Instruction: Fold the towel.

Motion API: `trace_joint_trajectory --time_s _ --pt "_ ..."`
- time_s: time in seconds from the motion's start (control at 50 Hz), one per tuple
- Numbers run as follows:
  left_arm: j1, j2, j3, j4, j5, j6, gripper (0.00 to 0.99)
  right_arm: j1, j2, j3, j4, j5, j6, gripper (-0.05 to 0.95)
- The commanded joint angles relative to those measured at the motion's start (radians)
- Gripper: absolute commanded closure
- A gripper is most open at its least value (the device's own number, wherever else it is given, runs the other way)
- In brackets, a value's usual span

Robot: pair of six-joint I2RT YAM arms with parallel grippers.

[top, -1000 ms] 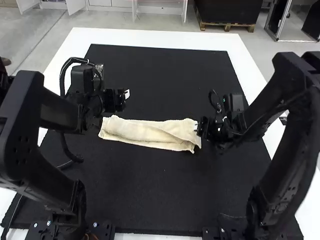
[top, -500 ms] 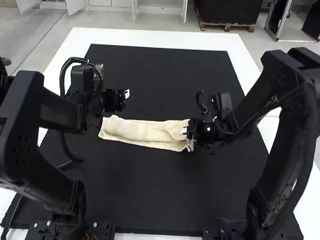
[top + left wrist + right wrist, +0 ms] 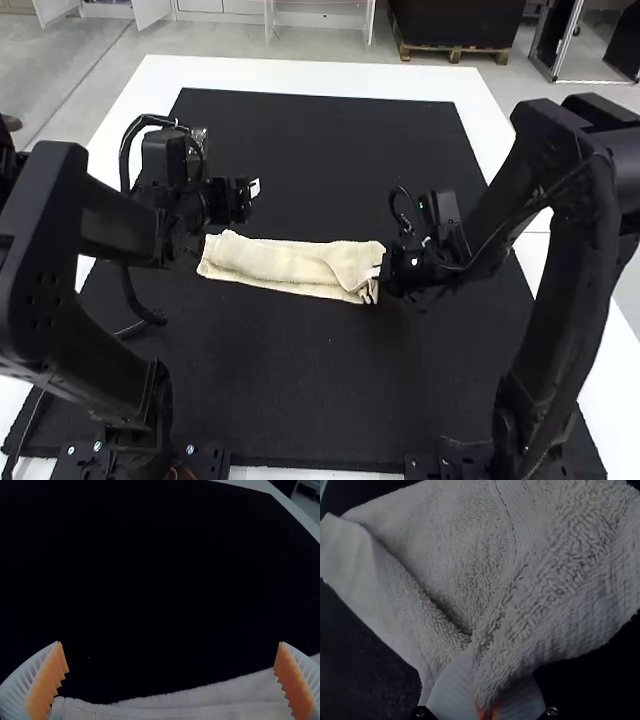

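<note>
Cream towel [image 3: 285, 264] lies on the black mat [image 3: 290, 385] between the two arms, folded into a long, narrow strip running crosswise, its right end creased and bunched where the right gripper [image 3: 377, 272] is clenched on it. In the right wrist view the pinched part runs up between the white ribbed fingers [image 3: 451, 692], terry loops and a stitched line visible. Left gripper [image 3: 252, 188] released, fingers wide apart, orange pads [image 3: 49, 682] facing each other, near the towel's left end.
</note>
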Motion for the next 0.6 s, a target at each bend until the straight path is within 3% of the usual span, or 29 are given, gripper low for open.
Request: trace_joint_trajectory --time_s 0.0,0.28,0.58 --pt "0.007 -0.019 0.017 0.006 0.015 -0.007 0.025 0.069 -0.030 0.063 -0.006 -0.002 -0.006 0.92" --pt "0.007 -0.019 0.017 0.003 0.015 -0.007 0.025 0.260 -0.032 0.131 -0.036 0.019 -0.012 0.92" --pt "0.007 -0.019 0.000 -0.006 0.029 -0.009 0.026 0.326 0.000 0.241 -0.039 0.021 -0.009 0.92"
